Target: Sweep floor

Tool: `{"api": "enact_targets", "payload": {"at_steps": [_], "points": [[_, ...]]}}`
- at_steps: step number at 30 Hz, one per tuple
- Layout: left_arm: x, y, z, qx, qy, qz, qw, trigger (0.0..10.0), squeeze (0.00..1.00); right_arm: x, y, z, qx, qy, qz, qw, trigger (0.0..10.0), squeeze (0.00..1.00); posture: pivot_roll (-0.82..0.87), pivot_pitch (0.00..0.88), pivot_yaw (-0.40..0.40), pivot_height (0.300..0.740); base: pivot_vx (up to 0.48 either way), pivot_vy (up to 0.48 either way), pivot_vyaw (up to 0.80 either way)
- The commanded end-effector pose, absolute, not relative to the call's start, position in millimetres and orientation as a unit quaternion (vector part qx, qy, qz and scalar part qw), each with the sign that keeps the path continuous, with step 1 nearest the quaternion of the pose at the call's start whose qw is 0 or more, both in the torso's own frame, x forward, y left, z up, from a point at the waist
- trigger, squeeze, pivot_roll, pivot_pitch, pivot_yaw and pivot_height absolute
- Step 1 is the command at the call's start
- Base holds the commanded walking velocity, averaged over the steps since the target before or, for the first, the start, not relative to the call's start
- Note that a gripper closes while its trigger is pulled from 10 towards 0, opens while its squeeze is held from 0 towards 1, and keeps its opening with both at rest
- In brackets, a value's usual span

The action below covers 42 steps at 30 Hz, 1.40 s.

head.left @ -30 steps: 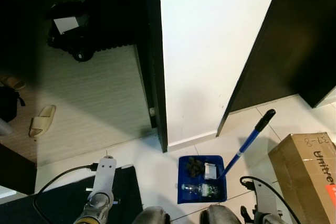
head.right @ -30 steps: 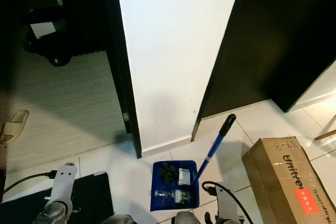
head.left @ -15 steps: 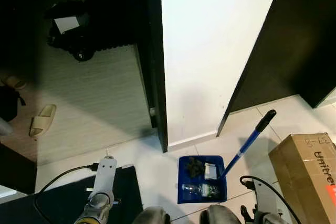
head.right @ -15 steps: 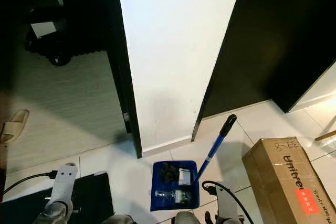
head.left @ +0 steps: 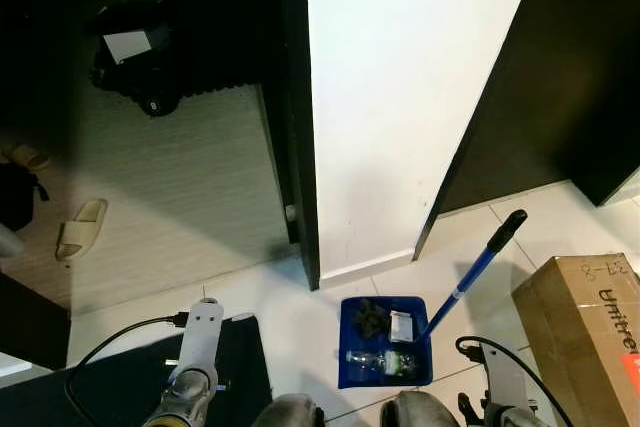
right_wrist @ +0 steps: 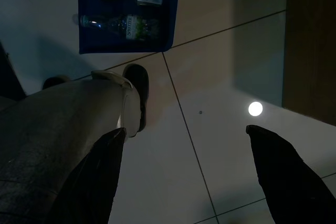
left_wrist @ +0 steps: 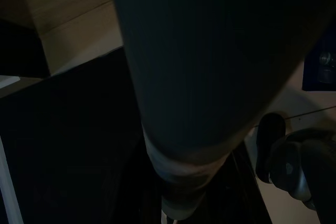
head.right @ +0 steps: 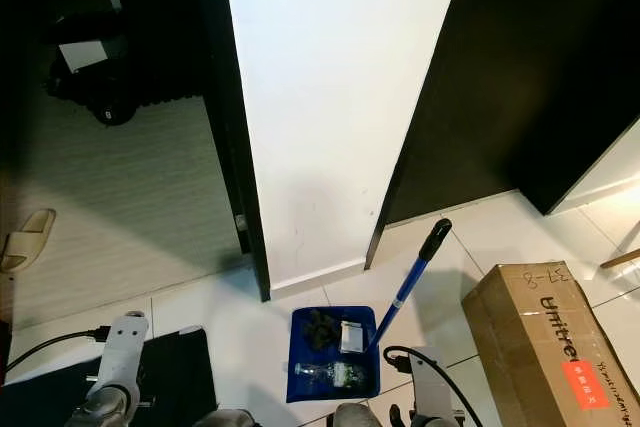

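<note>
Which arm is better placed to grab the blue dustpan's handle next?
Probably the right. The blue plastic dustpan has its blue handle with the black grip leaning toward the robot's right, just above the right arm. The left arm hangs over the black mat, farther away.

A dustpan (head.left: 385, 355) sits on the tiled floor (head.left: 300, 307) near the robot's feet, holding a bottle (head.left: 380, 359), a small carton (head.left: 401, 325) and debris. Its handle (head.left: 472, 272) slants up to the right. A cardboard box (head.left: 585, 332) stands right of it. A wall end (head.left: 400, 97) rises beyond; a slipper (head.left: 80, 229) lies far left.
</note>
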State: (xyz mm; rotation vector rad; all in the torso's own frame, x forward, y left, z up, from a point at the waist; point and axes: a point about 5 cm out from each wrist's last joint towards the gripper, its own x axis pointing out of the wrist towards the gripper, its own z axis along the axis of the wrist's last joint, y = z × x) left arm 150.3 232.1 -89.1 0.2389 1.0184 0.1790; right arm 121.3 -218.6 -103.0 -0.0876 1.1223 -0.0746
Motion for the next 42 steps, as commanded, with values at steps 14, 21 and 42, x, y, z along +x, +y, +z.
{"api": "enact_targets", "payload": {"at_steps": [14, 21, 42], "points": [[145.6, 229.1, -92.2, 0.122, 0.501, 0.079, 0.853, 10.0, 0.00, 123.7, -221.0, -102.0, -0.038, 0.532, -0.044, 0.845, 10.0, 0.00, 0.05, 0.000, 0.007, 0.740, 0.000, 0.000, 0.00], [150.1, 229.0, -90.3, 0.122, 0.492, 0.081, 0.858, 10.0, 0.00, 126.7, -220.8, -101.2, -0.034, 0.529, -0.048, 0.846, 10.0, 0.00, 0.05, 0.000, 0.009, 0.740, 0.000, 0.000, 0.00], [151.6, 227.5, -90.3, 0.118, 0.495, 0.082, 0.857, 10.0, 0.00, 125.5, -217.9, -102.2, -0.036, 0.532, -0.047, 0.845, 10.0, 0.00, 0.05, 0.000, 0.002, 0.740, 0.000, 0.000, 0.00]]}}
